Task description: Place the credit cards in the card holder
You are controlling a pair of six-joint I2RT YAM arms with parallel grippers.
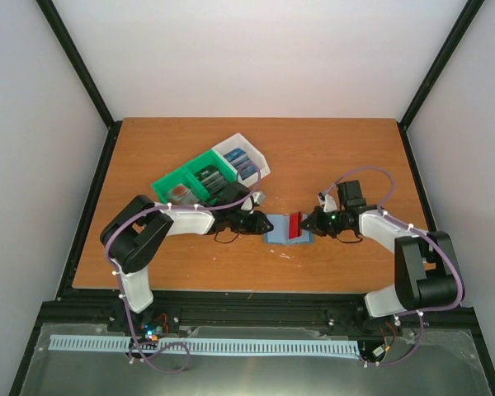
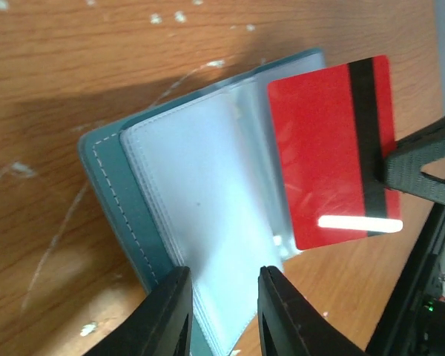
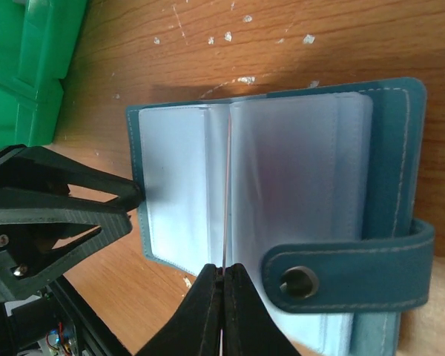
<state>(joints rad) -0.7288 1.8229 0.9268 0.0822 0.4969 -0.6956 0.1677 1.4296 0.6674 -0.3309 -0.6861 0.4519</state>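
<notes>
- Right end effector [image 3: 224, 271]: closed on red card [image 2: 322, 148], pinching its black-striped long edge
- Left end effector [image 2: 222, 278]: partly open above the holder's left side; holding nothing
- Card holder [image 3: 389, 148]: lying open on counter [image 2: 59, 74], between the arms
- Risk: red card likely slides between loose sleeves, missing a pocket, if they sag
- Red card: on edge above holder, long axis near-far, free long edge toward sleeves

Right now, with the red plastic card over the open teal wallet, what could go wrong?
The red plastic card is pinched by the right gripper at one edge, so it may pivot. Edge-on over the open teal card holder, it could slide between leaves, missing a pocket. The left gripper only hovers over the clear sleeves, so the holder may shift.
</notes>
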